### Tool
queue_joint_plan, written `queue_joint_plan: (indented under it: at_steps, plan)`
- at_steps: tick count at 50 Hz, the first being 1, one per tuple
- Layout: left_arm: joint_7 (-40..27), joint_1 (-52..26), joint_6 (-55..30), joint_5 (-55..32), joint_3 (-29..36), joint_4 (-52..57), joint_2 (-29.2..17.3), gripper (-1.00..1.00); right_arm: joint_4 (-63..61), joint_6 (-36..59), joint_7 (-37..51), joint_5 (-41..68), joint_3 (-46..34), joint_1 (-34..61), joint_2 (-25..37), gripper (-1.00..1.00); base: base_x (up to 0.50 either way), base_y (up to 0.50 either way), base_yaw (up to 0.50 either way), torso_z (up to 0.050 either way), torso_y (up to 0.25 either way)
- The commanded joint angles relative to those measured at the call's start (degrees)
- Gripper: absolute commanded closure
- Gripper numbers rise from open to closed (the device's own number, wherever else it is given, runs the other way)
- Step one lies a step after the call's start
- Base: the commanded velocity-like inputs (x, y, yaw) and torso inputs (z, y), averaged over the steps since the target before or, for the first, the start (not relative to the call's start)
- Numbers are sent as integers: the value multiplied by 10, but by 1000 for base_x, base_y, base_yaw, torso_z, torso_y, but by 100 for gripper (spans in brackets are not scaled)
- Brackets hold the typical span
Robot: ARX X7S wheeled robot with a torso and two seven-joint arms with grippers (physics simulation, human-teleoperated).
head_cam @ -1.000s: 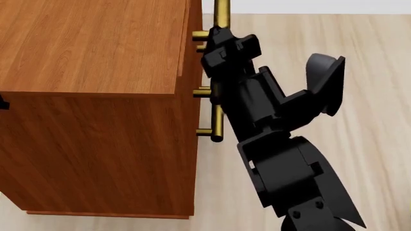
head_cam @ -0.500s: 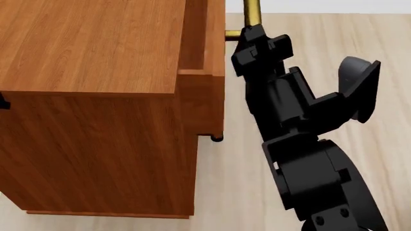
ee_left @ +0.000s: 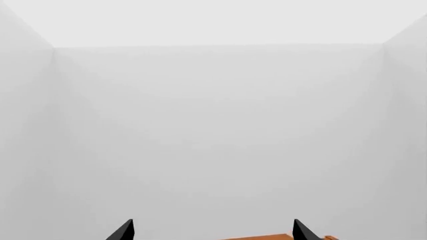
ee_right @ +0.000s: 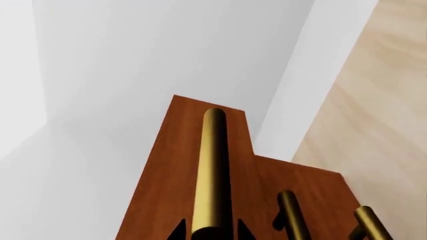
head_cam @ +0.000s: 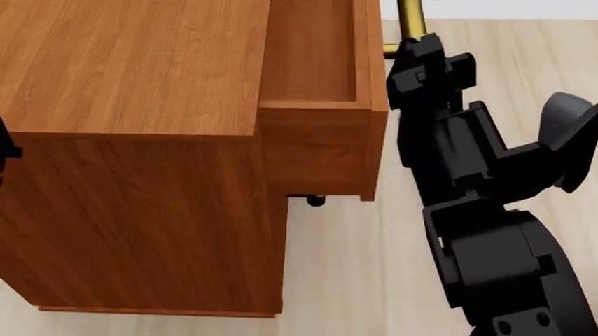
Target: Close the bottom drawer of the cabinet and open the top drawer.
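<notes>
The top drawer [head_cam: 323,105] stuck partway out of the cabinet [head_cam: 131,175]. Our right tool [head_cam: 411,52] was clenched on its brass handle [ee_right: 210,175]; our left tool [ee_left: 210,231] was spread wide, holding nothing. We judged this the opening step, so next we needed a straight pull outward.

I see the cabinet [head_cam: 131,161], boxy reddish-brown wood grain, with its top drawer [head_cam: 323,105] pulled partway out, the hollow inside showing. Its brass bar handle [ee_right: 212,175] runs along the front. The bottom drawer I can't make out.

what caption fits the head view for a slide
Right gripper on the top drawer handle, drawer partly out of the cabinet.
</notes>
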Motion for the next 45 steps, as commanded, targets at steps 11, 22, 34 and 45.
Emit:
queue_joint_plan:
  at_steps: [11, 22, 34, 45]
  plan:
    - [-4, -4, 1, -4, 3, 0, -2, -100, -46, -10, -20, 10, 10, 5, 24, 100, -9, 0, -4, 0, 5]
    - [-5, -7, 1, -5, 6, 0, -3, -100, -49, -16, -16, 12, 13, 10, 29, 100, -7, 0, -4, 2, 6]
    - [-6, -2, 6, -5, 3, -2, -6, -100, -42, -18, -22, 8, 4, 10, 25, 100, -7, 0, -4, 1, 5]
    - [-6, -1, 11, -4, 4, -5, -7, -100, -39, -19, -24, 10, 0, 12, 25, -100, -4, 0, -2, 1, 4]
